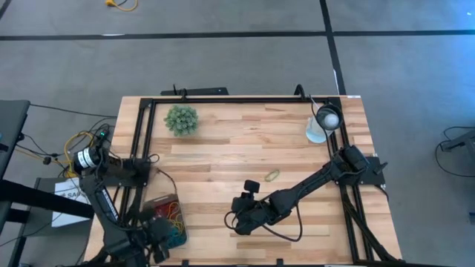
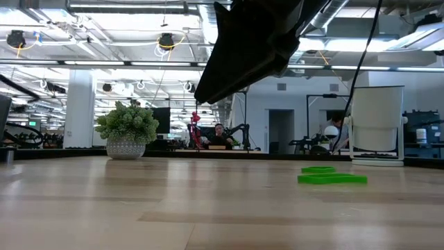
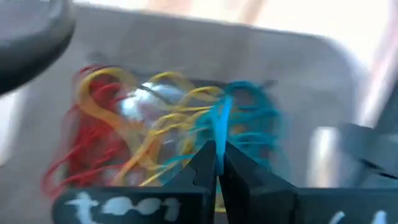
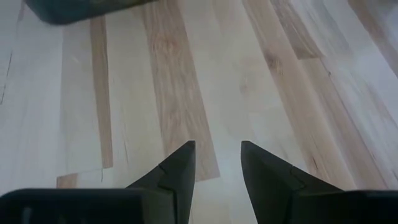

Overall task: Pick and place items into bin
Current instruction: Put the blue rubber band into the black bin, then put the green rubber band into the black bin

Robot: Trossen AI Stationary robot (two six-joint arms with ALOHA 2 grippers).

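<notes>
My left claw [image 3: 216,163]: pinched on a thin blue rubber-band loop [image 3: 221,118] over the shallow dark-grey plastic tray [image 3: 311,81] | My right claw [image 4: 217,163]: part open, empty | Risk: loop clings on release, or drags tangled neighbours out.

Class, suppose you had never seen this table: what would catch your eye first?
The bin at the table's near left corner, heaped with red, yellow and blue bands; the shut left gripper pinches a blue one over it. One band lies alone mid-table, beyond the open right gripper.
</notes>
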